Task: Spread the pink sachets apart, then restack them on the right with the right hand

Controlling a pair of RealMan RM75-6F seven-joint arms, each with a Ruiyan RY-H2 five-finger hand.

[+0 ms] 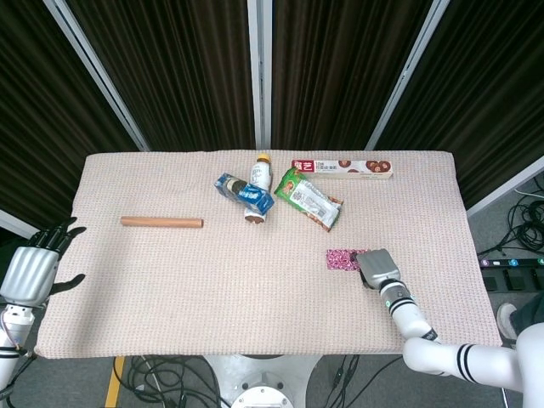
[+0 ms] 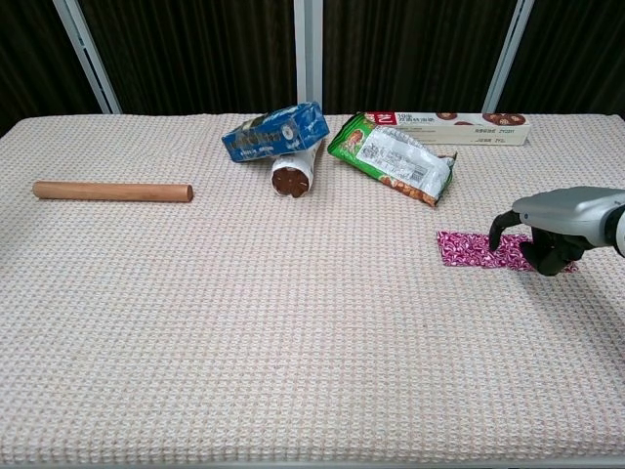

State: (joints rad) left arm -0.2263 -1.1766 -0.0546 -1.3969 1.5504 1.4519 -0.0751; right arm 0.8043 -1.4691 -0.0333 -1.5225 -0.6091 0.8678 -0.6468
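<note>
Rough woven cloth table cover (image 1: 170, 280); smooth matt wooden rod (image 1: 161, 222); glossy plastic snack packet (image 1: 309, 198); patterned pink sachets (image 2: 469, 249)

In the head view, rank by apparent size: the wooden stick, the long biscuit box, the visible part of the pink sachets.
1. biscuit box, longest and widest.
2. wooden stick, nearly as long, far thinner.
3. pink sachets, smallest; the right hand covers their right end.

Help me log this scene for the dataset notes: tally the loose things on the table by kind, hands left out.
Pink sachets, lying as one patch with the separate count not readable, under the right hand: 1
Wooden rod: 1
Bottle: 1
Blue packet: 1
Green snack bag: 1
Long biscuit box: 1
Total: 6
</note>
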